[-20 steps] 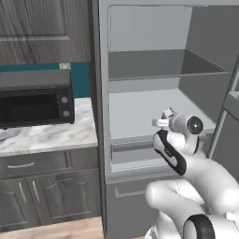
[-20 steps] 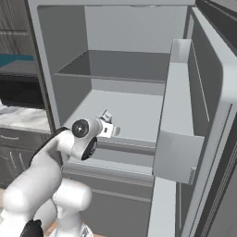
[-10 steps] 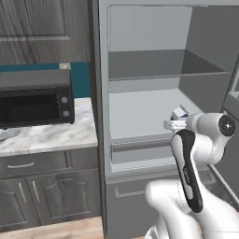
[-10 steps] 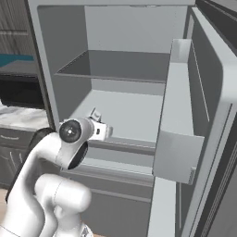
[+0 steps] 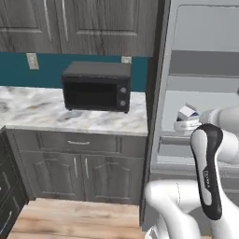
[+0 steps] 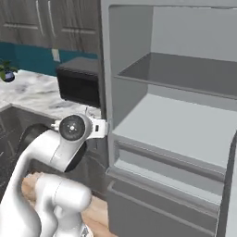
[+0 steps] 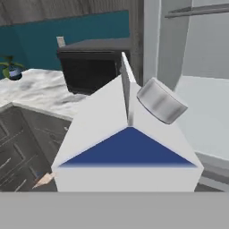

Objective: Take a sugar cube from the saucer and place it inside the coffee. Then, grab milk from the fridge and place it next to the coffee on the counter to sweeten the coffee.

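I have the milk (image 7: 127,147) clamped in the gripper (image 5: 186,122), out of the fridge (image 6: 185,125); setting it on the counter (image 5: 70,116) beside the coffee remains.

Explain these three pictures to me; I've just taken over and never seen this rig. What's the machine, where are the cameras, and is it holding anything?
The machine is a white robot arm on a driving base, in a rendered kitchen. Two cameras sit on the base behind the arm, one to its left and one to its right. The third rides on the hand and looks along the claw. The claw is closed on a white gable-top milk carton with a blue panel and grey cap, held at the open light-grey fridge. Left of the fridge, a white-and-grey marbled counter over dark grey cabinets carries a black microwave and, farther along, a small potted plant.
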### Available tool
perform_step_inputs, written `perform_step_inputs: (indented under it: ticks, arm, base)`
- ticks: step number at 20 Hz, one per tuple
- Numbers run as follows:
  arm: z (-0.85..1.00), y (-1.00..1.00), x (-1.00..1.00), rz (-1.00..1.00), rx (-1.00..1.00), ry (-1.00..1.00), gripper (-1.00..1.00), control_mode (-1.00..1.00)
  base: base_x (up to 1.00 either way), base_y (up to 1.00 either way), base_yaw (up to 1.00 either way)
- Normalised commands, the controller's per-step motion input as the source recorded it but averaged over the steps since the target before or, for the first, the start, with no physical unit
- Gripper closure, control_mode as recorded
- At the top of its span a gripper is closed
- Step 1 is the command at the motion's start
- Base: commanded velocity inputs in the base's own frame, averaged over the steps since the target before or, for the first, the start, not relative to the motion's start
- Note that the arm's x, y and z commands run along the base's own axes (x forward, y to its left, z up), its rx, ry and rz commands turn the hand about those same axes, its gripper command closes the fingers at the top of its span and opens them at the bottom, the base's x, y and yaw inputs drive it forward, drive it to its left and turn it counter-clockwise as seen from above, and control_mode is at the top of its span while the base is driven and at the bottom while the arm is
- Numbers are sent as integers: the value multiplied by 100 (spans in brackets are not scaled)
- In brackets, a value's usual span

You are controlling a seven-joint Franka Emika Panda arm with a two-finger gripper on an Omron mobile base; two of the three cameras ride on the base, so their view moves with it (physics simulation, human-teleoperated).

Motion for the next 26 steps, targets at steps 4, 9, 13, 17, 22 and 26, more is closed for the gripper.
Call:
perform_step_inputs:
  ticks: [4,9,13,17,22,26]
  arm:
    - [0,0,0,0,0,0,100,100]
    - [0,0,0,0,0,0,100,100]
    - [0,0,0,0,0,0,100,100]
    - [0,0,0,0,0,0,100,100]
    - [0,0,0,0,0,0,100,100]
    - [0,0,0,0,0,0,100,100]
  base:
    - [-25,81,94]
    - [-21,73,96]
    - [-16,61,99]
    - [-7,63,95]
    - [12,90,73]
    - [74,100,43]
